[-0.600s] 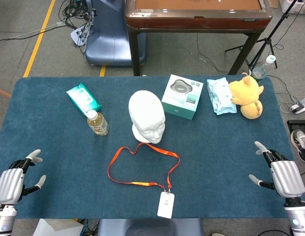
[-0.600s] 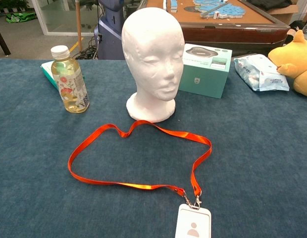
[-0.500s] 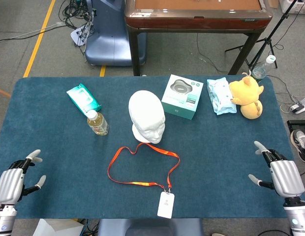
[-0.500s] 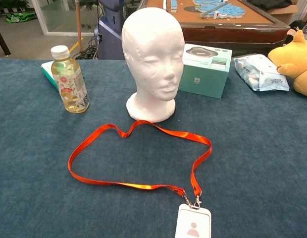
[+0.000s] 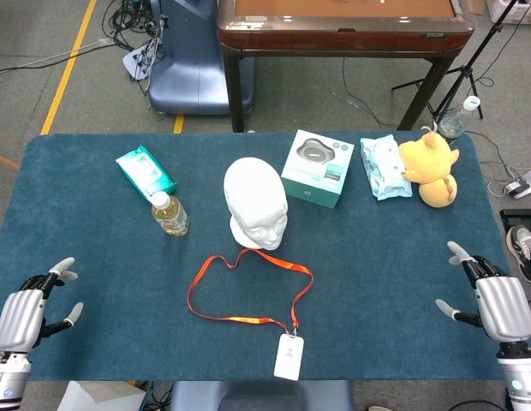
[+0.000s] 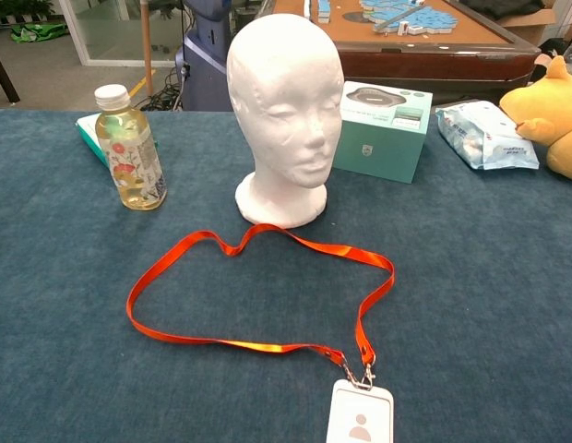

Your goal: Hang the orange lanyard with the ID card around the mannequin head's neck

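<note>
Left hand (image 5: 19, 315) sits at the near left corner of the blue tabletop (image 5: 86, 231), fingers (image 5: 62, 272) spread wide, holding nothing; it shows in the head view only.

Toward the rear left, a green wipes pack (image 5: 145, 170) lies flat. Just in front of it and to its right stands a clear drink bottle (image 6: 129, 149), upright, white cap on, pale yellow liquid inside.

At centre, the white mannequin head (image 6: 284, 115) stands upright on its base, face turned toward the robot. Nothing hangs on its neck.

The orange lanyard (image 6: 240, 293) lies flat on the tabletop in an open loop directly in front of the mannequin head; the far edge of the loop lies just beside the base. A metal clip joins the strap ends to the white ID card (image 6: 360, 413), which lies face up at the near edge.

Right of the head, a teal box (image 6: 383, 128) stands; next, a light blue wipes pack (image 6: 486, 137); touching it, a yellow plush toy (image 6: 552, 115).

Right hand (image 5: 498, 304) sits at the near right edge, fingers apart, empty.
</note>
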You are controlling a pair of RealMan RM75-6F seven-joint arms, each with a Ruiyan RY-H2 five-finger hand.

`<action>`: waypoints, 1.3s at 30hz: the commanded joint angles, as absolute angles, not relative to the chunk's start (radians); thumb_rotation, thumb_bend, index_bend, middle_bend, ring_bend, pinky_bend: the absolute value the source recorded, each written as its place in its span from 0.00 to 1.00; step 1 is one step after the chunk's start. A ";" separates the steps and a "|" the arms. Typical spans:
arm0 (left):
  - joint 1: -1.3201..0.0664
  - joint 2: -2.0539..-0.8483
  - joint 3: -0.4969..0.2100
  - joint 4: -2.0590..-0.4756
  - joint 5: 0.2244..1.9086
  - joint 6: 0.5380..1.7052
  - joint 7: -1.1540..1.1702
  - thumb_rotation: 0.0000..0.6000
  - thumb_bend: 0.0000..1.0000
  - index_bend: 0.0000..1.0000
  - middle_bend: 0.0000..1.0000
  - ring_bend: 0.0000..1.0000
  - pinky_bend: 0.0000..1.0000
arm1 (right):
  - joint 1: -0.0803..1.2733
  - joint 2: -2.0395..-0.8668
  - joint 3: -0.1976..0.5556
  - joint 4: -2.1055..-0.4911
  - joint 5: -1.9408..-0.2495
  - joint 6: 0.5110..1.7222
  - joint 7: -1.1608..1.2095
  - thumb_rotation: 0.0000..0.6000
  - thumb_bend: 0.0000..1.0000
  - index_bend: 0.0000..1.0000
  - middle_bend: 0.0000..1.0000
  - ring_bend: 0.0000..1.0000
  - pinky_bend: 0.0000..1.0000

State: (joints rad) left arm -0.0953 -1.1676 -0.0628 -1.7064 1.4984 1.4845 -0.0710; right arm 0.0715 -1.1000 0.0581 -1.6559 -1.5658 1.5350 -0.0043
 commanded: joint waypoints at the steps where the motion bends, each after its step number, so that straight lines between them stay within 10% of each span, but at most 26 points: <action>1: -0.109 -1.163 -0.066 -1.713 1.503 1.469 -0.069 1.00 0.27 0.17 0.34 0.35 0.23 | 0.071 -1.100 0.066 -1.656 -1.559 1.540 -0.007 1.00 0.11 0.14 0.34 0.27 0.45; 11: -0.206 -1.172 -0.098 -1.717 1.495 1.357 -0.026 1.00 0.25 0.17 0.34 0.35 0.23 | 0.086 -1.088 0.095 -1.675 -1.531 1.531 -0.035 1.00 0.11 0.14 0.34 0.27 0.45; 15: -0.258 -1.175 -0.108 -1.731 1.467 1.276 0.023 1.00 0.21 0.17 0.36 0.38 0.39 | 0.094 -1.084 0.106 -1.681 -1.517 1.523 -0.049 1.00 0.11 0.14 0.34 0.27 0.45; 23: -0.379 -1.232 -0.141 -1.709 1.407 1.128 0.107 0.81 0.20 0.31 0.72 0.77 0.84 | 0.109 -1.080 0.113 -1.696 -1.502 1.500 -0.071 1.00 0.11 0.14 0.34 0.27 0.45; 33: -0.496 -1.335 -0.179 -1.648 1.295 1.020 0.225 0.87 0.20 0.46 1.00 1.00 1.00 | 0.112 -1.079 0.113 -1.697 -1.485 1.487 -0.077 1.00 0.11 0.14 0.34 0.27 0.45; 39: -0.553 -1.387 -0.192 -1.649 1.182 0.987 0.363 0.66 0.20 0.46 1.00 1.00 1.00 | 0.118 -1.080 0.113 -1.697 -1.482 1.478 -0.077 1.00 0.11 0.14 0.34 0.27 0.45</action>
